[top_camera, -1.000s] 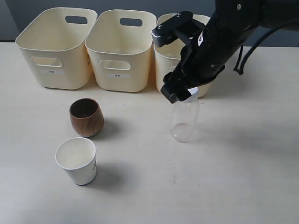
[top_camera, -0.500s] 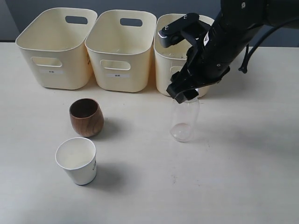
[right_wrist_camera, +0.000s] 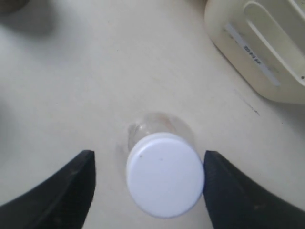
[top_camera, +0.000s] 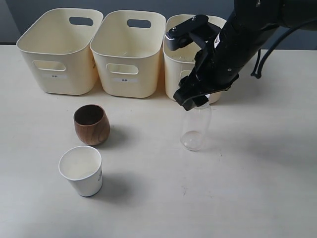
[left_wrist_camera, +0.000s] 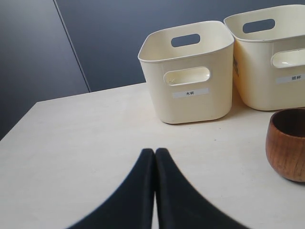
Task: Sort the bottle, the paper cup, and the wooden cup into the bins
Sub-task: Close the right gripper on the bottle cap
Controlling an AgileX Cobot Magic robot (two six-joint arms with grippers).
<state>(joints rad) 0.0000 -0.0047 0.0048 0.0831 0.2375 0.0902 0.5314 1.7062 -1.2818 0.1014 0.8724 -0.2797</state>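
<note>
The clear bottle (top_camera: 195, 130) stands upright on the table in front of the right-hand bin (top_camera: 173, 69). My right gripper (top_camera: 194, 101) hovers over its top, open. In the right wrist view the white cap (right_wrist_camera: 165, 180) lies between the two fingers of the right gripper (right_wrist_camera: 148, 162), close to one finger and with a gap to the other. The wooden cup (top_camera: 91, 125) (left_wrist_camera: 287, 145) and the white paper cup (top_camera: 81, 170) stand at the left front. My left gripper (left_wrist_camera: 155, 151) is shut and holds nothing; the exterior view does not show it.
Three cream bins stand in a row at the back: left (top_camera: 59, 49), middle (top_camera: 127, 54) and right. The left wrist view shows the left bin (left_wrist_camera: 188, 71) and part of the middle one (left_wrist_camera: 271, 57). A dark wall rises behind the table.
My right gripper has shifted slightly above the bottle's cap, a little right and then back left. The bottle and both cups have not moved.
</note>
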